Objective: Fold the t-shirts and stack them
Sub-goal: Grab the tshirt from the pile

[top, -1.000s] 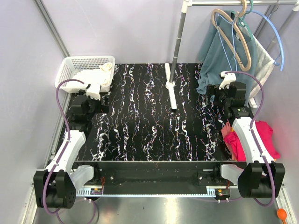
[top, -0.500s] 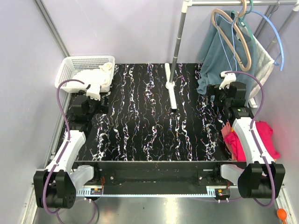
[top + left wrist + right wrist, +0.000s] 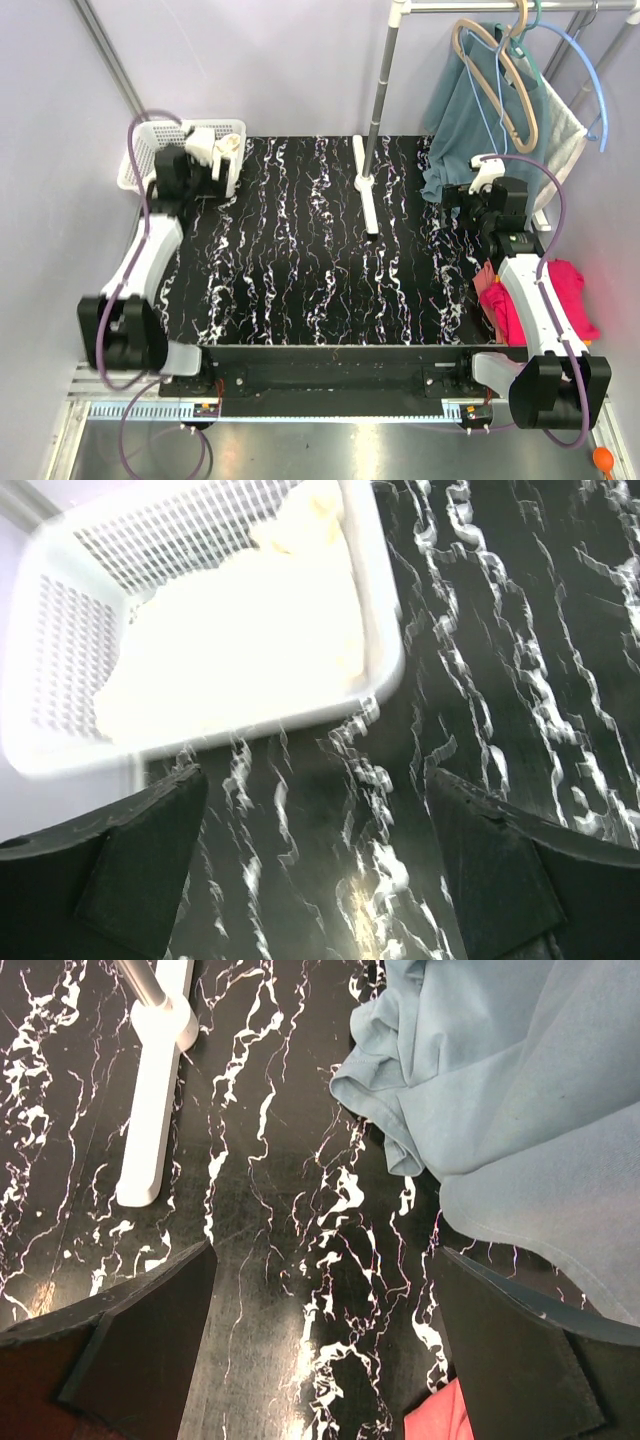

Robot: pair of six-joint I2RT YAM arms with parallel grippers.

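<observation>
While the left tool point(image 3: 315, 825) hangs apart near the basket point(image 3: 386, 670), cream t-shirt point(image 3: 240, 650) inside, right tool point(image 3: 322, 1295) apart too

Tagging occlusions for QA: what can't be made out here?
- Cream cotton t-shirt in white mesh plastic basket: blurred, overexposed (left wrist); mostly under left arm (top).
- Folded magenta-pink t-shirt: right arm crosses it (top); only a corner at bottom edge (right wrist).
- Teal-blue hanging garment: cut off by right edge (right wrist).
</observation>
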